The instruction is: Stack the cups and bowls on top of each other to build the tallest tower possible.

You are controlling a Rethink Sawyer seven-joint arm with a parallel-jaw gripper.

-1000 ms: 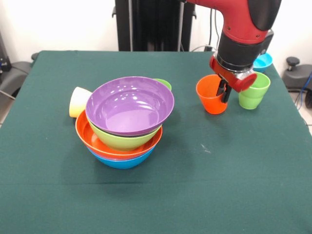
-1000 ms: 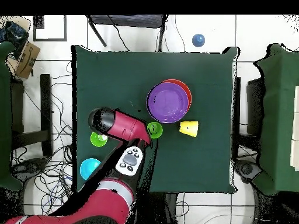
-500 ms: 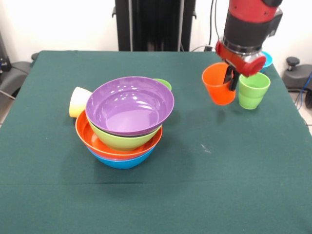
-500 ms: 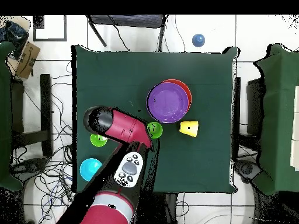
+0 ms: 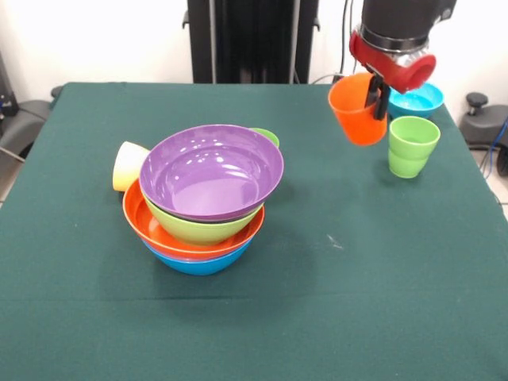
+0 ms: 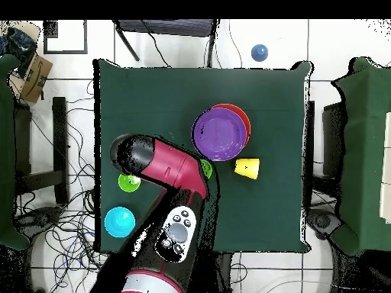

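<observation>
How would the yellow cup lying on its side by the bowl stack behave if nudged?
The yellow cup lies on its side against the tower, so it would probably roll, likely curving since it tapers. It looks like thin, smooth plastic: probably light and rigid.

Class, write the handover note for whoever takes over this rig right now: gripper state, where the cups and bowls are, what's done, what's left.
Gripper: shut on the orange cup, held in the air.
Tower: blue, orange, lime and purple bowls nested.
Yellow cup lies on its side beside the tower; a light green cup is just behind the tower.
Green cup and turquoise bowl stand at the table's edge.
Left: add the cups and the turquoise bowl.
</observation>
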